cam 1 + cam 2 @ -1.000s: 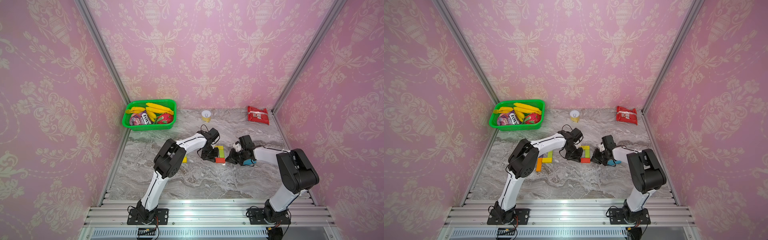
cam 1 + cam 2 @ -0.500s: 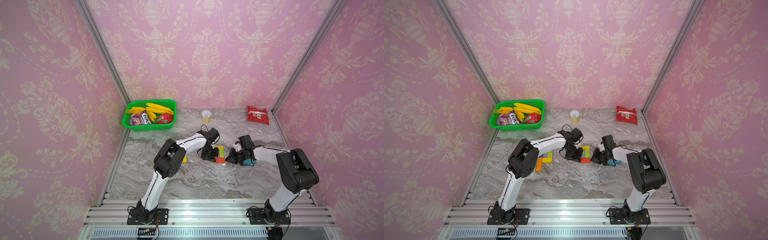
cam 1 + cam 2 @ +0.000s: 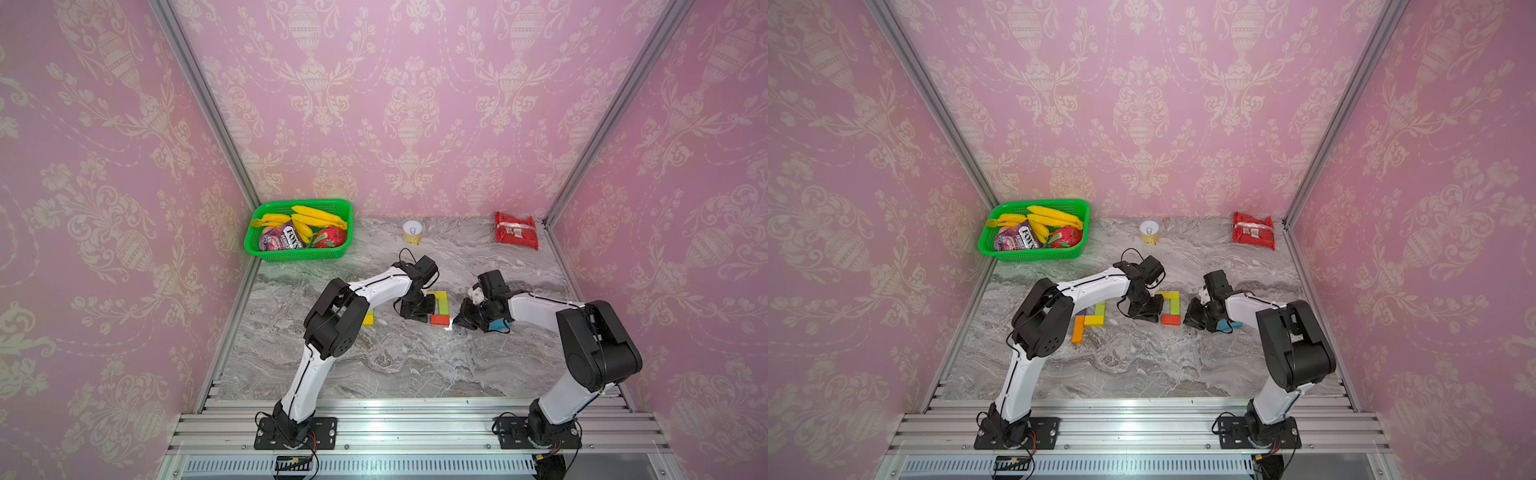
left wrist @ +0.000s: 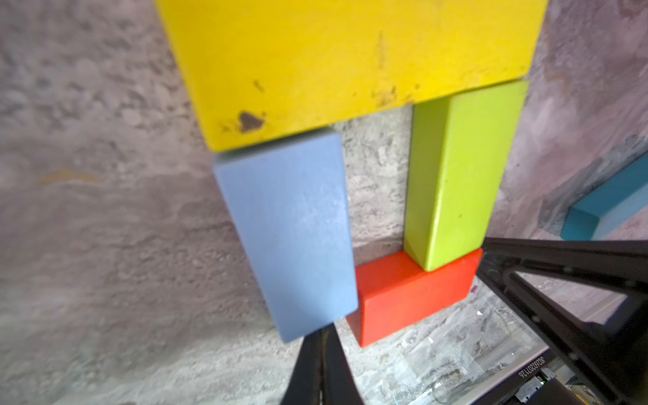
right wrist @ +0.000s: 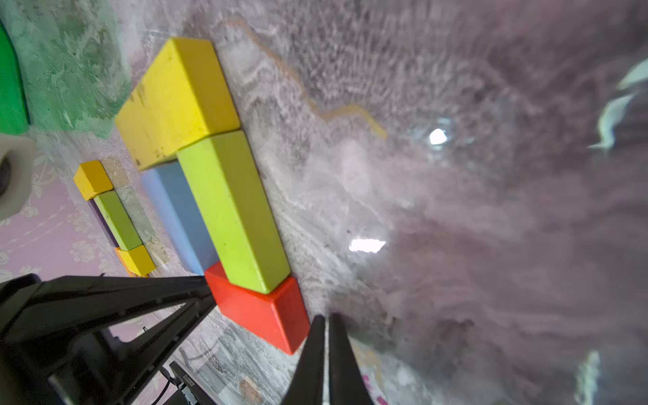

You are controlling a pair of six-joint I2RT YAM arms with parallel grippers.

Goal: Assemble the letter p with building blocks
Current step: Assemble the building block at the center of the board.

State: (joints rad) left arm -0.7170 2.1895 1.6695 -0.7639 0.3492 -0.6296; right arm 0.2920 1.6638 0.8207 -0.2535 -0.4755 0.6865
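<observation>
**Top views.** In both top views the letter's loop lies mid-worktop [image 3: 395,361]. The yellow block [image 3: 437,293] runs across the far end, the lime block [image 3: 443,305] down one side, and the red block [image 3: 439,319] closes the near end. Blocks forming another letter p lie well apart to the left. A teal block [image 3: 1230,326] sits just behind the right claw [image 3: 1187,321].

**Left wrist view.** The left claw [image 4: 321,336] is pinched closed and empty, its tip at the end of the light blue block [image 4: 291,231]. We judge that a push here could skew this block off the yellow one or shunt the red one.

**Right wrist view.** The right claw [image 5: 326,321] is likewise closed and empty, just beside the red block's corner. A graze there could open its joint with the lime block. The blocks are smooth painted bars with squared edges, and the yellow paint is chipped. We expect them to slide easily on the glossy marbled surface.
</observation>
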